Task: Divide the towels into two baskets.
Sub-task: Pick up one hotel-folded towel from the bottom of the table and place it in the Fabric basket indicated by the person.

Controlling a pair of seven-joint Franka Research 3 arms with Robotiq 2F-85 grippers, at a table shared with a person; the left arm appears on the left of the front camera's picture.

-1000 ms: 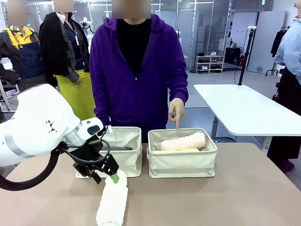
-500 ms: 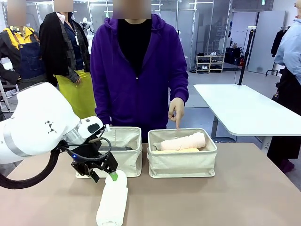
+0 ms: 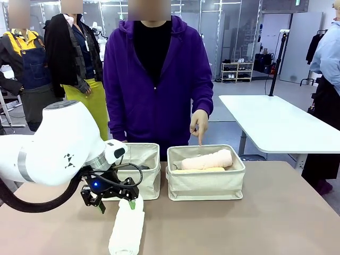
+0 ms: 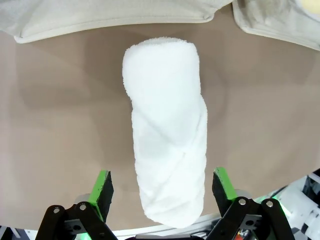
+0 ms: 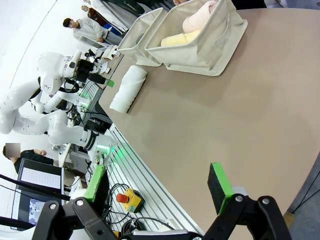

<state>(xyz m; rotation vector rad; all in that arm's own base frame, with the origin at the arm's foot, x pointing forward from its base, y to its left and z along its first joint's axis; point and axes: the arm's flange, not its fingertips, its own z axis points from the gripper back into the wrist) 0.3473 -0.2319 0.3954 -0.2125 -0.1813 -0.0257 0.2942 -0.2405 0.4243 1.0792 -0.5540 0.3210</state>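
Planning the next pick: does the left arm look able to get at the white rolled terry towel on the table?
Probably yes: the left gripper stands open astride the white rolled terry towel, green fingers clear on both sides, nothing between.

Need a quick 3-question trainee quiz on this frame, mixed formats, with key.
1. True or false: the white towel lies on the table, not in a basket.
2. Which towels sit in the right basket? A) pink and yellow B) grey and white C) none
3. Fill in: the left gripper has its fingers ____ on either side of the white towel.

Key: 1 true; 2 A, pink towel and yellow towel; 3 open.
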